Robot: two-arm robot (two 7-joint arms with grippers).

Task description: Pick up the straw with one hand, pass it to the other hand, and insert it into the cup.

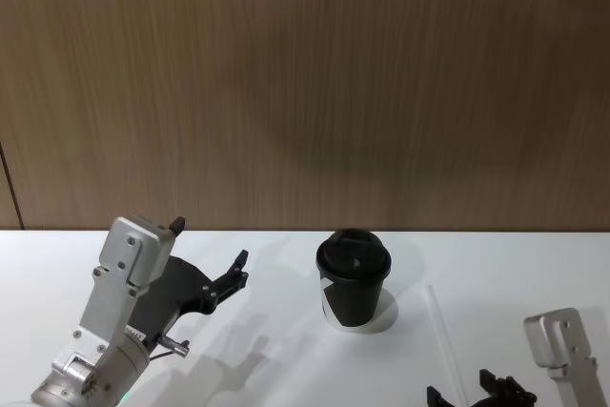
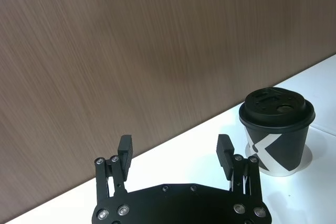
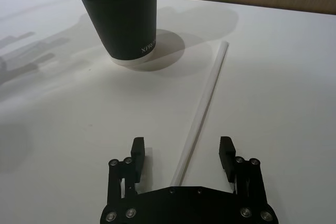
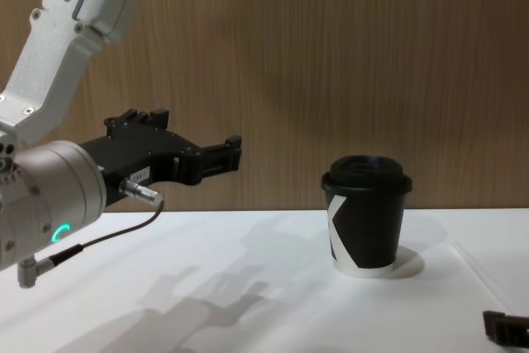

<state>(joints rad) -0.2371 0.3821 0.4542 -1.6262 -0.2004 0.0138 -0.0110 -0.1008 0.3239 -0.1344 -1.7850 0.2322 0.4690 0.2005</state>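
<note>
Right wrist view: straw (image 3: 205,98) within spread right hand (image 3: 182,142).

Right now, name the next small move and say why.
Probably keep closing the right gripper on the straw: its jaws stand open astride the straw's near end, which lies flat on the table. The left gripper hovers open.

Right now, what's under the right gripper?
The straw lies on the table, running between the fingers of the open right gripper; its tip is hidden under the palm. Left gripper hovers, open.
</note>
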